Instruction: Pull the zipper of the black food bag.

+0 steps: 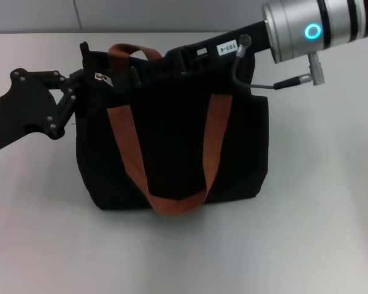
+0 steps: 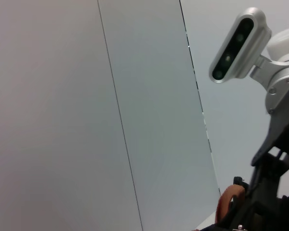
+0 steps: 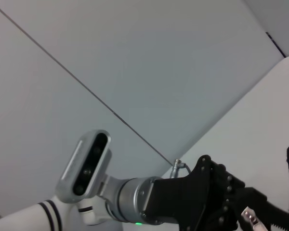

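The boxy black fabric food bag [image 1: 172, 147] sits mid-table. The left gripper [image 1: 86, 81] pinches its top corner beside the small silver zipper tab [image 1: 100, 77]. The right gripper [image 1: 138, 73] reaches along the zip line, can't tell its fingers. Best to pull level along the zip line while that corner's held.

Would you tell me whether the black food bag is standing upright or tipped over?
Upright: the black food bag stands on its base on the table, one strap handle raised above its top edge.

the black food bag [image 1: 172, 147] stands on the table [image 1: 306, 233], the zipper [image 1: 102, 78] at its top left.
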Action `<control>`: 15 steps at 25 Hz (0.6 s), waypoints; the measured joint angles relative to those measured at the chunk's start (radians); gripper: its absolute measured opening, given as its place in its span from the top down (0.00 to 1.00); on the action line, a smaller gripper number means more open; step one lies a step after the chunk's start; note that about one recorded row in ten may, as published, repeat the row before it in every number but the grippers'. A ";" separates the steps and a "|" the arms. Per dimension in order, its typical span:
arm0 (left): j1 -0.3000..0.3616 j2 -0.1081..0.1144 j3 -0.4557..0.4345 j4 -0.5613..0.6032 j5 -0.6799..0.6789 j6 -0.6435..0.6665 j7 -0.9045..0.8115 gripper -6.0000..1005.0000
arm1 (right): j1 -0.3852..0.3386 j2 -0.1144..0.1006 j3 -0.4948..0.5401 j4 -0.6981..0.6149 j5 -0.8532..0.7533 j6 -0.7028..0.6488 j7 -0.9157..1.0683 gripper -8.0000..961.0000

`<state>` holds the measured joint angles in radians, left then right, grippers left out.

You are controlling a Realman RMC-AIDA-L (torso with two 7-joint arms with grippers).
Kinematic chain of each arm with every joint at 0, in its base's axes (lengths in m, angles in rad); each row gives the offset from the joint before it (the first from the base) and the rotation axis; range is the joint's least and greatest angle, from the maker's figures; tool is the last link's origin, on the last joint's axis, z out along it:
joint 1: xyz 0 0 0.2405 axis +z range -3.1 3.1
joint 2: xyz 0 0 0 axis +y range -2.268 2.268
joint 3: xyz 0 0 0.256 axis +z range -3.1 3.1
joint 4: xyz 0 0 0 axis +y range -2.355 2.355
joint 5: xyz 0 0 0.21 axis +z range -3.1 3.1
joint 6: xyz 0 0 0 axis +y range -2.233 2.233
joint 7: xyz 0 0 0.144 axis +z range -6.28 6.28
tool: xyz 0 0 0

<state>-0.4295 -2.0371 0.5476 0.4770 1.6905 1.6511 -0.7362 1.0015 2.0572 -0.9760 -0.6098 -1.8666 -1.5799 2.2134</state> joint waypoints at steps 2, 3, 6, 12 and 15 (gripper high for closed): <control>0.000 0.002 0.000 0.000 0.000 0.000 0.000 0.96 | 0.007 0.000 -0.008 -0.005 -0.001 0.015 0.001 0.19; 0.000 0.002 0.000 0.000 0.000 0.000 0.000 0.96 | 0.009 -0.002 -0.009 -0.009 -0.001 0.019 0.001 0.19; 0.001 0.003 -0.005 0.000 0.000 0.000 0.000 0.96 | 0.011 -0.004 -0.011 -0.031 -0.002 0.029 0.000 0.19; 0.001 0.003 -0.008 0.000 0.000 0.005 0.000 0.96 | 0.029 0.006 -0.044 -0.040 -0.019 0.054 -0.006 0.19; 0.001 0.001 -0.008 0.000 0.000 0.006 0.000 0.96 | 0.035 0.015 -0.075 -0.042 -0.020 0.074 -0.009 0.19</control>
<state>-0.4281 -2.0359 0.5399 0.4770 1.6905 1.6566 -0.7363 1.0367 2.0722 -1.0512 -0.6517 -1.8865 -1.5056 2.2045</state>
